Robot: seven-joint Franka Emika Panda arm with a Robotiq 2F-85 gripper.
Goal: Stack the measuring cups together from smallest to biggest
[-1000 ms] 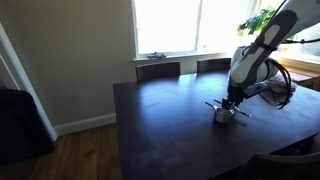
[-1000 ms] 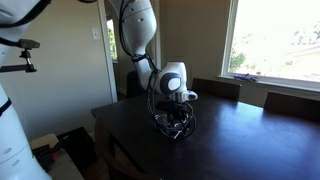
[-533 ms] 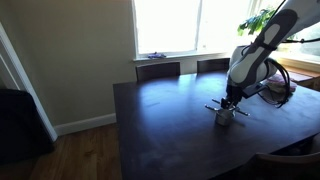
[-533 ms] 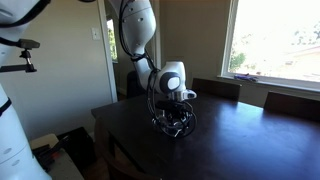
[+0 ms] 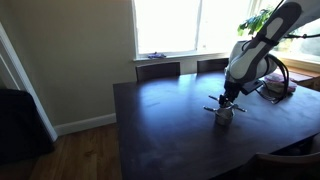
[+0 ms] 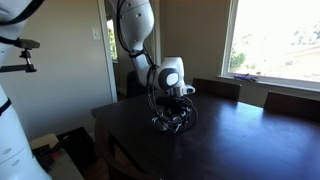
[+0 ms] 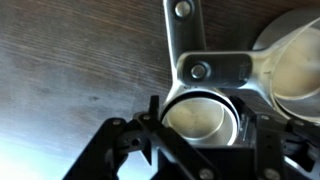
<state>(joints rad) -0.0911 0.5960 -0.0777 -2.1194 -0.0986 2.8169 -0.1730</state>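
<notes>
Dark wood table, glossy, grain clear in the wrist view. Nearest the camera, the gripper straddled a small cup, one finger on each side of its rim. The jaws stood at a middling gap about as wide as the cup, and I could not tell whether they pinched it or only bracketed it. Just beyond, a flat handle with a shiny rivet ran away from the small cup. A bigger cup sat just beside it toward the frame's right edge, and the handles seemed to overlap where they met. In both exterior views the cups sat as one tight cluster on the table near the arm's side, handles poking outward. The gripper was directly above them, at or just over the rims. Handling guess: thin polished steel, so light, stiff and not fragile, but slick, and easy to skid on this smooth top or tip by the long handle. The best hold was probably across the bowl rim, wall between the pads. The handle near the bowl was a second choice, and its far end would let the cup swing. Behind the table were chairs, then a bright window.
</notes>
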